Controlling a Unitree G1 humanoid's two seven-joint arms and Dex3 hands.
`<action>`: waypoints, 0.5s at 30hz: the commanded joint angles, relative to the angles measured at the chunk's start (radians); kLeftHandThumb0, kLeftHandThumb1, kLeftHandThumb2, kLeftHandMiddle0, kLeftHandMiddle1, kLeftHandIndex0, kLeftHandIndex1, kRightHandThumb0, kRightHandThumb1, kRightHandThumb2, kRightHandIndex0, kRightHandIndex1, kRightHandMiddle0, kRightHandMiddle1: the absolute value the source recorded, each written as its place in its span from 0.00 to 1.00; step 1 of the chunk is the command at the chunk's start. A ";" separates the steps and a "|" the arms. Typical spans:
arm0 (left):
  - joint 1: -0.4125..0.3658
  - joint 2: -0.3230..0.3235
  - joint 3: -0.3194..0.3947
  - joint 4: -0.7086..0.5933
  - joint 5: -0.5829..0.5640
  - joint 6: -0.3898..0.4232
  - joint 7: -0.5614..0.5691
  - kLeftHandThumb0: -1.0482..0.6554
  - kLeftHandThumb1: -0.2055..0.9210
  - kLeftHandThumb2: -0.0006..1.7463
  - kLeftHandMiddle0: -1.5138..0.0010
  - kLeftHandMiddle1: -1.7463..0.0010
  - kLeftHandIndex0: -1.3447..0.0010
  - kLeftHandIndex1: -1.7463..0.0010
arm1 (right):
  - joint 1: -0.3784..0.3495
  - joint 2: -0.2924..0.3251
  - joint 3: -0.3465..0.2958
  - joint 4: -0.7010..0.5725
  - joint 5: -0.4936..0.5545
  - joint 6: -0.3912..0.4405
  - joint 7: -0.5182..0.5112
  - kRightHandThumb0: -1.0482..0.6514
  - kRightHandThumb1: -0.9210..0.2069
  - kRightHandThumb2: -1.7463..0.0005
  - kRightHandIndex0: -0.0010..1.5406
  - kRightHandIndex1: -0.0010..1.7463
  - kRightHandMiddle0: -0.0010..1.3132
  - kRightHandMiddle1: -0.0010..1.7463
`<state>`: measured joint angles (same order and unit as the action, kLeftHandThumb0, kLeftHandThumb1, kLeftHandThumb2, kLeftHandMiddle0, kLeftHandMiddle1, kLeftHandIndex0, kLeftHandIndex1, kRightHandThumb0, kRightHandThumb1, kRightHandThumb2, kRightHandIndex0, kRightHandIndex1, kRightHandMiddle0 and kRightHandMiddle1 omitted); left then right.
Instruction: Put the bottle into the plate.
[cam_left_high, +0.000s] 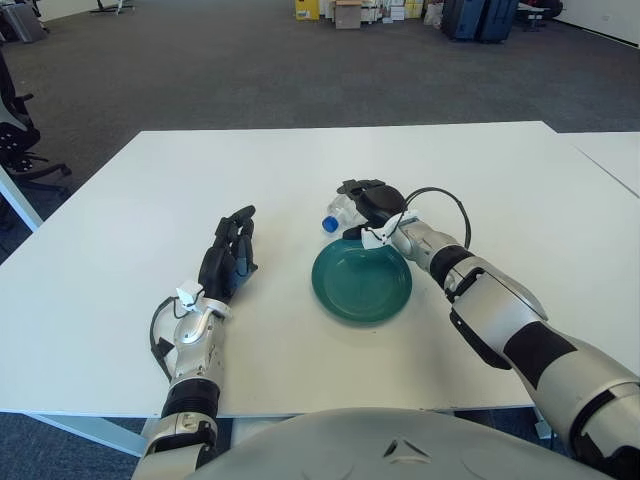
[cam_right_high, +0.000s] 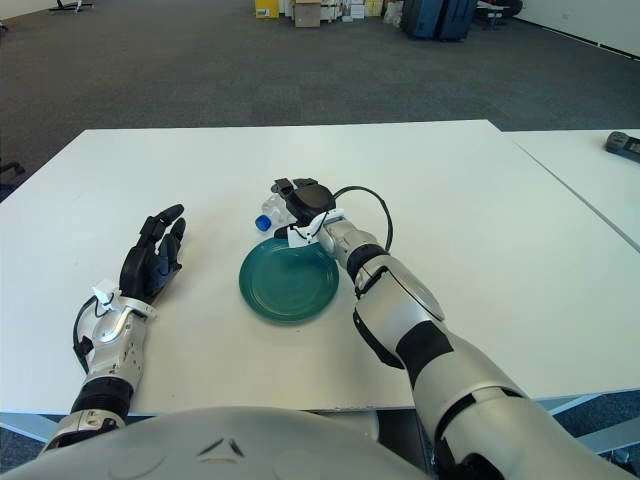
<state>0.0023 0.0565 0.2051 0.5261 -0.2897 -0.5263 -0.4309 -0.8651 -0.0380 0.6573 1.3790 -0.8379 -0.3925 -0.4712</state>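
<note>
The bottle (cam_left_high: 336, 212), clear with a blue cap, lies sideways under the right hand (cam_left_high: 368, 208), whose fingers are still open, not yet in a grasp. It sits just beyond the far rim of the green plate (cam_left_high: 361, 281), not yet inside. So the pick, the carry and set-down remain. Off to its left, the left hand (cam_left_high: 226, 262) shows fingers extended, holding nothing, over the white table (cam_left_high: 500, 180).

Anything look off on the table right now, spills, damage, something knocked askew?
Nothing stands out. The bottle is tipped on its side under the right hand just behind the plate, cap on, no spill visible. Left hand shows left of the plate.
</note>
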 joint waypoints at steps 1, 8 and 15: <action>0.034 -0.002 0.002 -0.021 -0.031 0.025 -0.025 0.13 1.00 0.43 0.64 0.75 1.00 0.46 | 0.016 0.002 -0.012 0.006 0.015 0.005 0.004 0.15 0.00 0.72 0.27 0.02 0.00 0.44; 0.058 0.002 0.004 -0.074 -0.073 0.058 -0.058 0.12 1.00 0.44 0.66 0.66 1.00 0.44 | 0.029 -0.004 -0.027 0.009 0.026 0.011 0.041 0.16 0.00 0.71 0.28 0.02 0.00 0.43; 0.070 0.002 0.009 -0.108 -0.108 0.083 -0.081 0.12 1.00 0.44 0.65 0.64 0.98 0.42 | 0.037 -0.007 -0.034 0.009 0.028 0.020 0.075 0.17 0.00 0.69 0.29 0.02 0.00 0.41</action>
<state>0.0685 0.0565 0.2073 0.4320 -0.3760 -0.4610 -0.4953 -0.8503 -0.0393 0.6242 1.3767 -0.8156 -0.3880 -0.4366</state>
